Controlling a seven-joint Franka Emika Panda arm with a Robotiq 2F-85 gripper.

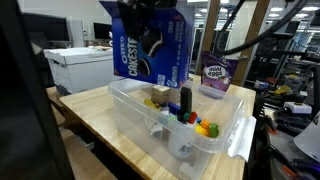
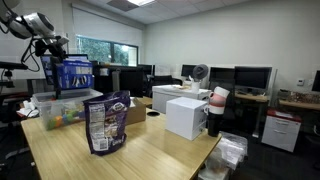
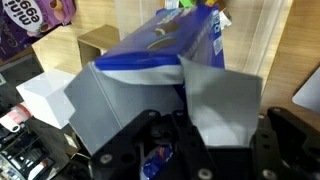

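Observation:
A blue Oreo box (image 1: 152, 45) hangs upright above a clear plastic bin (image 1: 225, 138), and my gripper (image 1: 146, 8) is shut on its top. In another exterior view the Oreo box (image 2: 72, 73) is held over the bin (image 2: 40, 103) at the far left, under the gripper (image 2: 55, 46). In the wrist view the gripper (image 3: 190, 128) clamps the box's open top between grey flaps (image 3: 220, 100), with the blue box (image 3: 170, 45) stretching away below. The bin holds several small coloured toys (image 1: 203, 127) and a dark bottle (image 1: 186, 101).
A purple mini-eggs bag (image 1: 217, 75) stands behind the bin and shows large in front (image 2: 106, 124). On the wooden table (image 2: 150, 155) are a cardboard box (image 2: 136, 112) and a white box (image 2: 186, 116). A white chest (image 1: 80, 66) stands beyond the table.

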